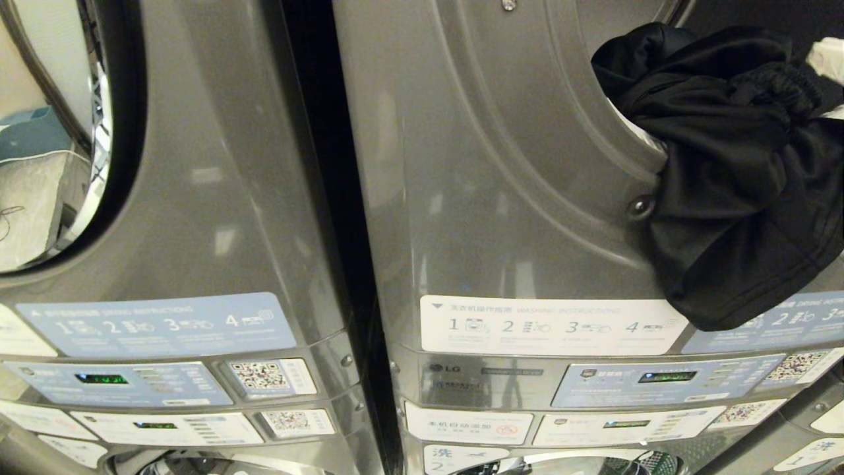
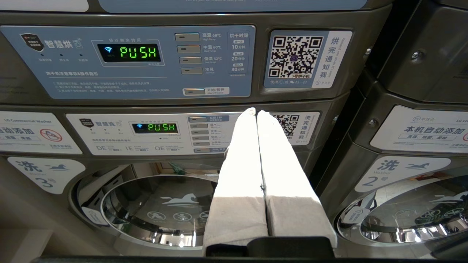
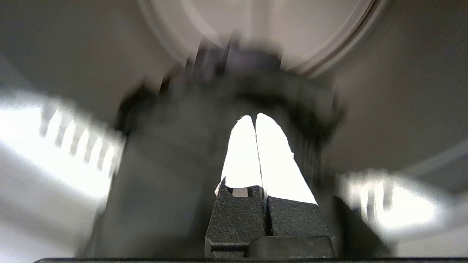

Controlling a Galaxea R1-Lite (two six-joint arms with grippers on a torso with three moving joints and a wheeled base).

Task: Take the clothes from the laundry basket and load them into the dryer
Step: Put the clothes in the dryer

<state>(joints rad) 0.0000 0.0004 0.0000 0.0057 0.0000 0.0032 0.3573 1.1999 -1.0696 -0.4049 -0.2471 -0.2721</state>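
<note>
A black garment (image 1: 738, 171) hangs bunched over the lower rim of the right-hand dryer (image 1: 514, 165) opening, its loose end drooping down over the instruction labels. My right gripper (image 3: 255, 116) is shut, with its white fingers pressed together; the pale drum (image 3: 256, 25) lies beyond. A white bit of this gripper (image 1: 828, 58) shows at the far right edge above the garment. My left gripper (image 2: 255, 110) is shut on nothing, parked low in front of the control panels. The laundry basket is out of view.
A second grey machine (image 1: 217, 198) with a closed glass door (image 1: 53, 145) stands to the left, a dark gap between the two. Below are control panels (image 2: 128, 62) showing PUSH and the round washer doors (image 2: 157, 208).
</note>
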